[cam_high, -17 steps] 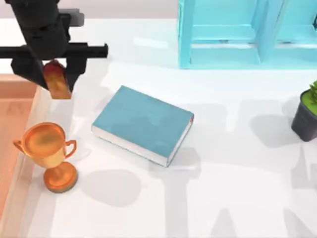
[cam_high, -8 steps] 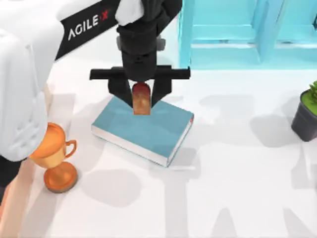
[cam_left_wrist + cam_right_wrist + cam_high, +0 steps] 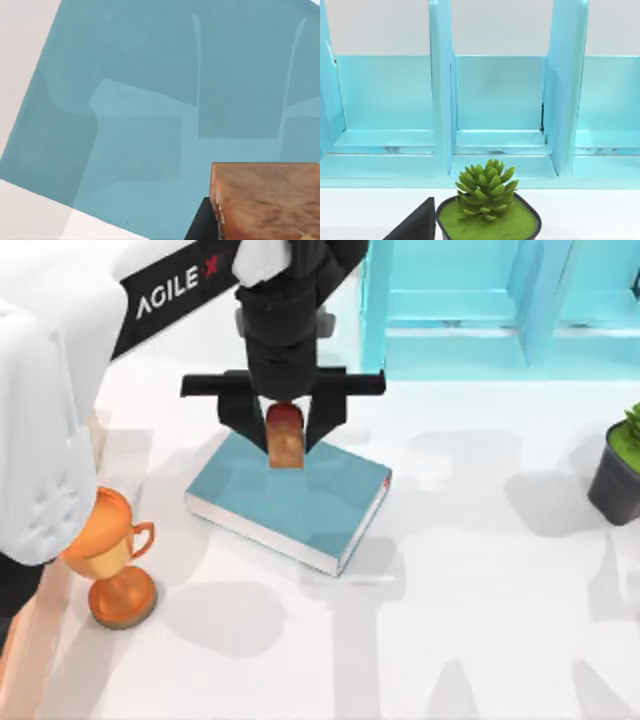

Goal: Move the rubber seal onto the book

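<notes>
- Currently the rubber seal [image 3: 285, 438] sits between the left gripper [image 3: 284, 436] fingers, clamped on both sides, red top up.
- Seal hangs over the book [image 3: 300, 495] near its far edge; contact with the cover probably not made, hard to tell from above.
- Left arm reaches in from the table's left, gripper pointing straight down.
- Left wrist view: seal base [image 3: 267, 200] above the teal cover [image 3: 150, 110].
- Trophy [image 3: 112, 560] stands left of the book.
</notes>
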{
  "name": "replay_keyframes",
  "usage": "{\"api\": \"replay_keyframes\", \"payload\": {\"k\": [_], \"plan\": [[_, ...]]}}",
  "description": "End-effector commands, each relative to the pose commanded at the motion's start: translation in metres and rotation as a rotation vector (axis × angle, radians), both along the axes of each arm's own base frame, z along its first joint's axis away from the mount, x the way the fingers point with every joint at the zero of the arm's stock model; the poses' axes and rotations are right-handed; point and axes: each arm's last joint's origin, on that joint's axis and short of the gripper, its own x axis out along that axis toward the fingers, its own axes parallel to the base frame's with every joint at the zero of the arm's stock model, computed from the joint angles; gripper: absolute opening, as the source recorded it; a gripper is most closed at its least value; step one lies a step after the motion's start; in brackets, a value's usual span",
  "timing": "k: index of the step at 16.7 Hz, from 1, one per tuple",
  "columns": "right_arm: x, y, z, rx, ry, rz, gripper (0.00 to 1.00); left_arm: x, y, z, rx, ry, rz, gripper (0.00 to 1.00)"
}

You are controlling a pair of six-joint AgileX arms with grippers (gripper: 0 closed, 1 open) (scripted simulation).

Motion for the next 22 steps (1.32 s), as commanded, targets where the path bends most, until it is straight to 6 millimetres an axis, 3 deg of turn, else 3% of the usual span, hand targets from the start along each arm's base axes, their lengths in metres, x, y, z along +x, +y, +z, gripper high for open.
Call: {"api": "replay_keyframes", "payload": {"k": [2, 15, 22], "plan": [[0.0, 0.0, 0.0, 0.0, 0.0, 0.0, 1.0, 0.0, 0.0, 0.0, 0.0, 0.0, 0.0, 0.0], [0.0, 0.0, 0.0, 0.0, 0.0, 0.0, 1.0, 0.0, 0.0, 0.0, 0.0, 0.0, 0.0, 0.98], [0.0, 0.0, 0.0, 0.0, 0.0, 0.0, 1.0, 0.0, 0.0, 0.0, 0.0, 0.0, 0.0, 1.0]]}}
